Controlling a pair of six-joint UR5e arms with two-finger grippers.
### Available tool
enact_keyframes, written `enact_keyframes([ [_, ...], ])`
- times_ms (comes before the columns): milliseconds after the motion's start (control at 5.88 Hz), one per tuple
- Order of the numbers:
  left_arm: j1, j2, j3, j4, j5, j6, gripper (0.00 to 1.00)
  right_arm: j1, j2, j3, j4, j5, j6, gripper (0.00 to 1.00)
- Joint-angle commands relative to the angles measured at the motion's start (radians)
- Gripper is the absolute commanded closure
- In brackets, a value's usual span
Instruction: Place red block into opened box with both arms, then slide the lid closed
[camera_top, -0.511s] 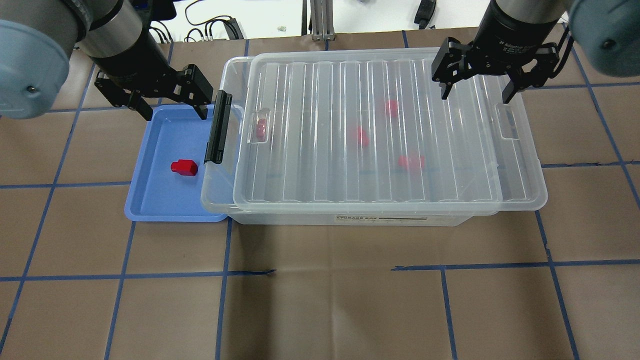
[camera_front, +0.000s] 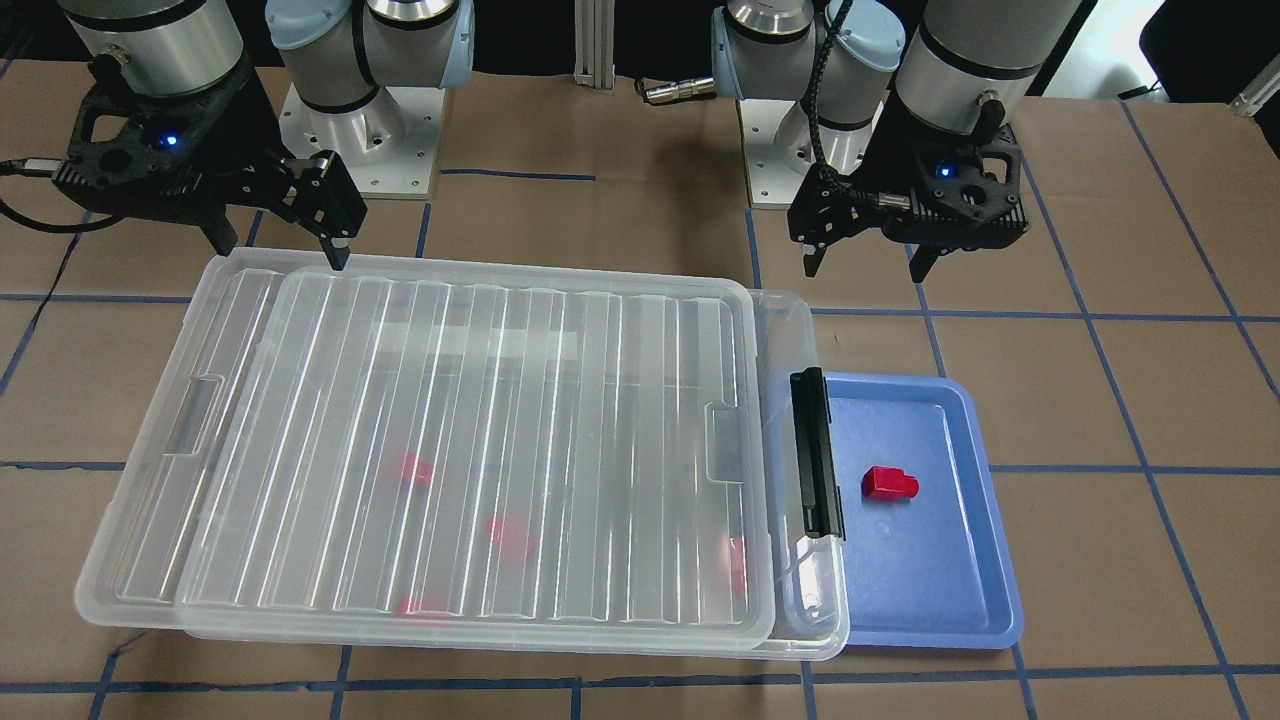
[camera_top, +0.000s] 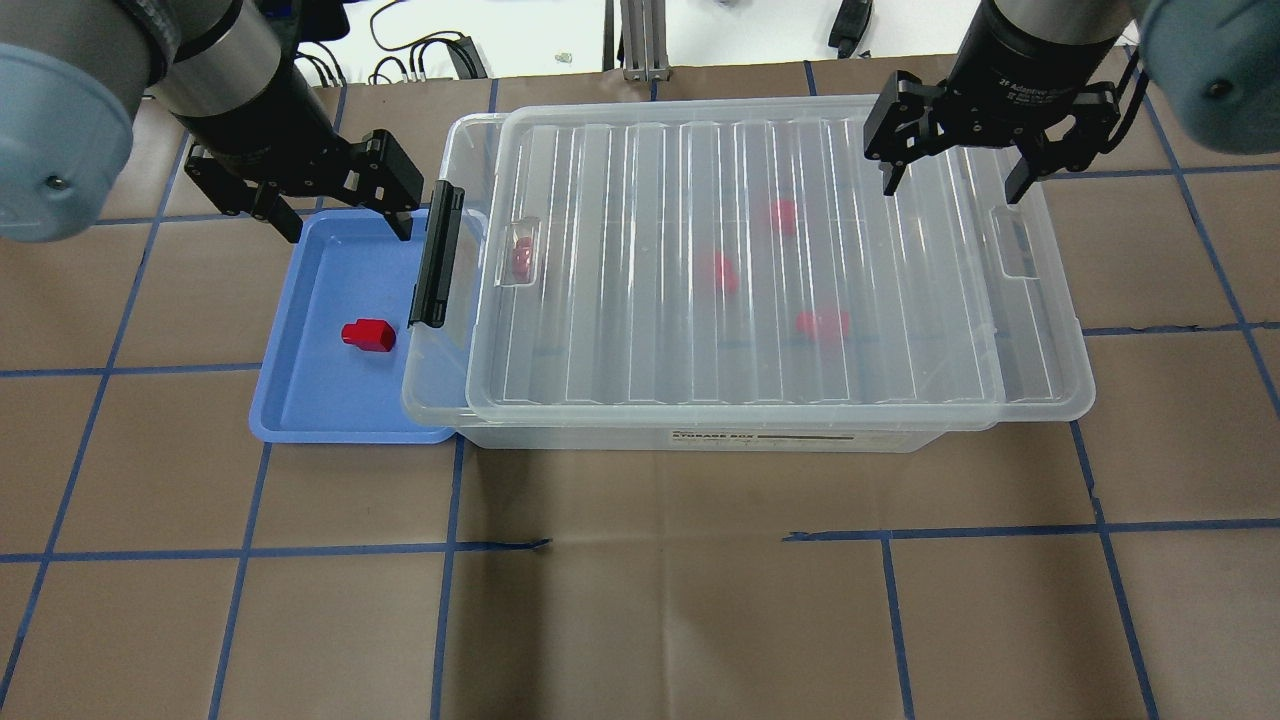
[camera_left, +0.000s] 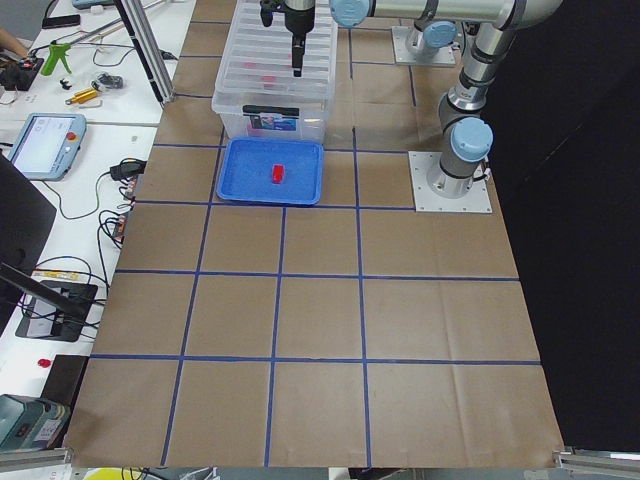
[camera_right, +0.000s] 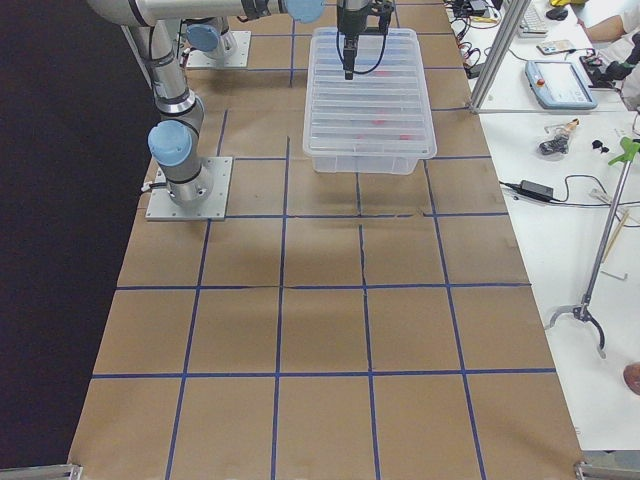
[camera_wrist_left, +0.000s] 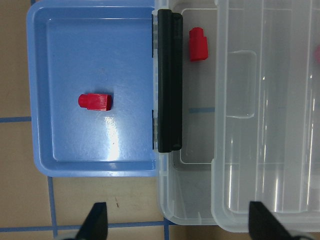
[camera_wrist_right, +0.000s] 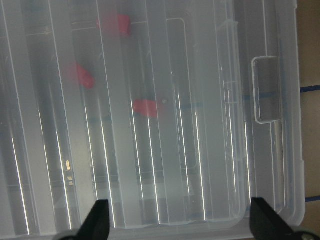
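One red block (camera_top: 368, 335) lies on its side in the blue tray (camera_top: 300, 400). It also shows in the left wrist view as the red block (camera_wrist_left: 95, 101). The clear box (camera_top: 432, 392) holds several more red blocks. One of them (camera_wrist_left: 197, 44) sits in the uncovered strip beside the black latch (camera_top: 437, 255). The ribbed lid (camera_top: 620, 300) rests on the box, shifted right and overhanging that end. My left gripper (camera_top: 347, 228) hangs open and empty over the tray's far edge. My right gripper (camera_top: 950, 193) is open and empty above the lid's far right part.
The table is covered in brown paper with a blue tape grid. The arm bases (camera_front: 360, 150) stand behind the box. In the side views, benches with cables, tools and a tablet (camera_left: 40, 145) line one long edge of the table.
Both grippers have drifted only very slightly. The blocks, box and lid have not moved.
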Motion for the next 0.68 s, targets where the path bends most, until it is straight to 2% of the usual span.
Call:
enact_keyframes([
  [0,0.002,0.003,-0.001,0.0,0.002,0.002,0.01,-0.05,0.021,0.002,-0.006,0.0,-0.026,0.0],
  [170,0.002,0.001,-0.001,0.001,0.002,0.002,0.01,-0.152,0.065,0.002,-0.006,0.005,-0.169,0.0],
  [340,0.002,0.003,-0.001,0.001,0.001,0.002,0.01,-0.224,0.103,0.009,-0.017,0.008,-0.225,0.0],
  [511,0.002,0.0,-0.003,0.001,-0.002,0.006,0.01,-0.266,0.158,0.055,-0.123,0.003,-0.287,0.0],
])
